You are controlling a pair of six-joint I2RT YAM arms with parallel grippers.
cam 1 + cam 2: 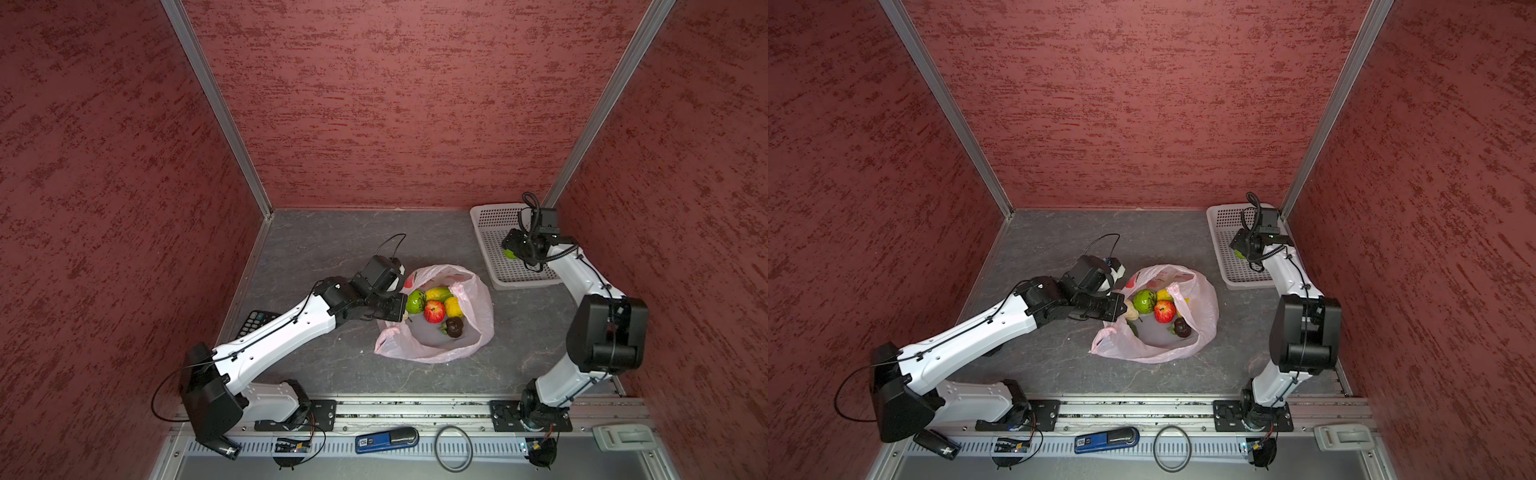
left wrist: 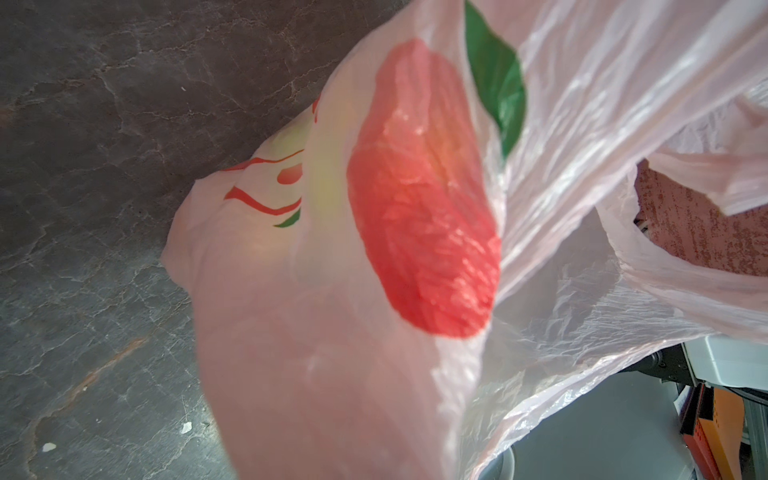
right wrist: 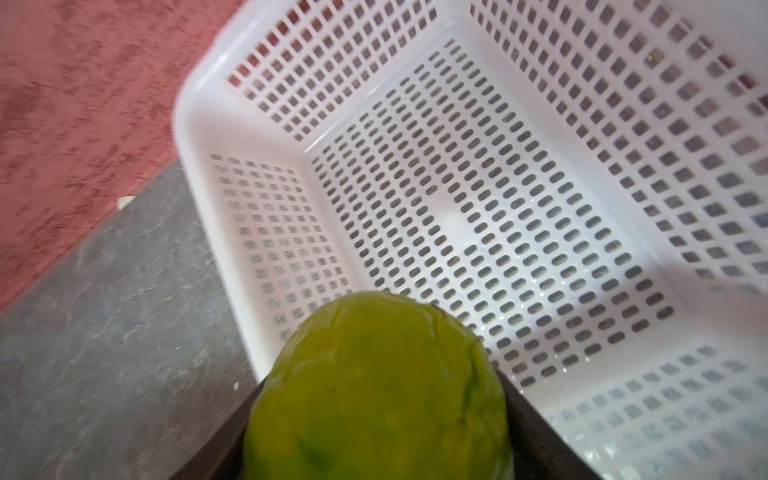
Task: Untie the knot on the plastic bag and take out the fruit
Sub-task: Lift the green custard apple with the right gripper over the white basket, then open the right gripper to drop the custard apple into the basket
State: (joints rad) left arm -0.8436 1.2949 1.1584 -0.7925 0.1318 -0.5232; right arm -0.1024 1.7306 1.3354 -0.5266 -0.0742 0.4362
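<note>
Middle of grey table (image 1: 316, 249), mouth wide open, handle loops loose: plastic bag (image 1: 436, 347), pale pink. Inside, bunched toward its far side: green fruit (image 1: 415, 301), red fruit (image 1: 434, 311), round yellow fruit (image 1: 454, 306), elongated yellow-green fruit (image 1: 438, 294), dark brown-purple fruit (image 1: 454, 327). Pinched shut on the bag's left rim: left gripper (image 1: 395, 308), with taut pink plastic filling its wrist view. Close by, in the far right corner: white basket (image 1: 484, 220). Over its perforated floor: right gripper (image 1: 510, 248), clamped on a bumpy green fruit (image 3: 376, 386).
</note>
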